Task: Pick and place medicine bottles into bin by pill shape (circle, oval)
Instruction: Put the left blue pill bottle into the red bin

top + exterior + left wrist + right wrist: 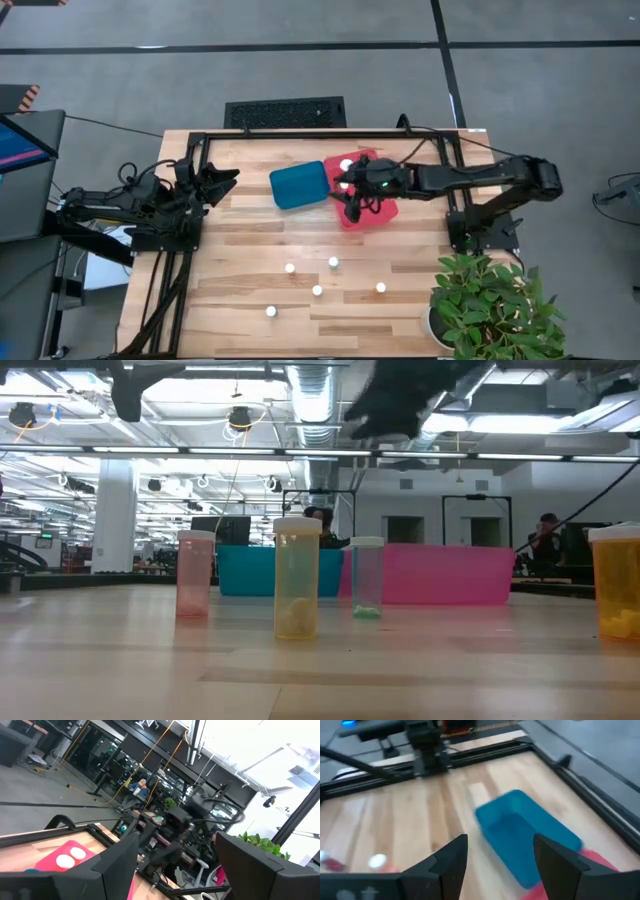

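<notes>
Right gripper (pixel 345 186) hovers over the pink bin (pixel 385 212), fingers spread and empty; bottles stand in that bin; five upright medicine bottles (pixel 333 262) stand nearer the table's front, closer to the right arm; left gripper (pixel 222 180) waits, spread

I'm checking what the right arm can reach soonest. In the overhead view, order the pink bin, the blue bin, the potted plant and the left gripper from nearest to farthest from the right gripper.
1. Pink bin: directly under the right gripper.
2. Blue bin: just beside it, toward the left arm.
3. Left gripper: across the table, past the blue bin.
4. Potted plant: at the table's near right corner.
</notes>
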Robot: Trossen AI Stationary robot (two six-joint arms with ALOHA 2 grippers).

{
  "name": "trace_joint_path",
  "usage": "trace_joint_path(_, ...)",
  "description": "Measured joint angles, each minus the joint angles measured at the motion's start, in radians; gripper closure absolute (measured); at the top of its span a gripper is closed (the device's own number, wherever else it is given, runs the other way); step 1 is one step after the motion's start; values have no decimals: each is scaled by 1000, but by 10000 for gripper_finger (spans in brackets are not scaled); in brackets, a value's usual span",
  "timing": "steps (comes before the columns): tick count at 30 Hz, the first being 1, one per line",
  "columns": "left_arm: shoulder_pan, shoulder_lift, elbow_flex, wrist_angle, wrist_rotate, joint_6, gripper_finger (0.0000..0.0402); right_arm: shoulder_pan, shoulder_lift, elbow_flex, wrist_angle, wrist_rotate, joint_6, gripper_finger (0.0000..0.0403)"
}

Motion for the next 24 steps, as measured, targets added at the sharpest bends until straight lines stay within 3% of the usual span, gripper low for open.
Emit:
trace_joint_path(15, 0, 0, 0, -48, 91, 5, 142, 248, 508, 623, -80, -4, -88, 170)
trace_joint_path(24, 0, 0, 0, -92, 129, 1, 142, 329, 684, 799, -87, -46, -92, 170)
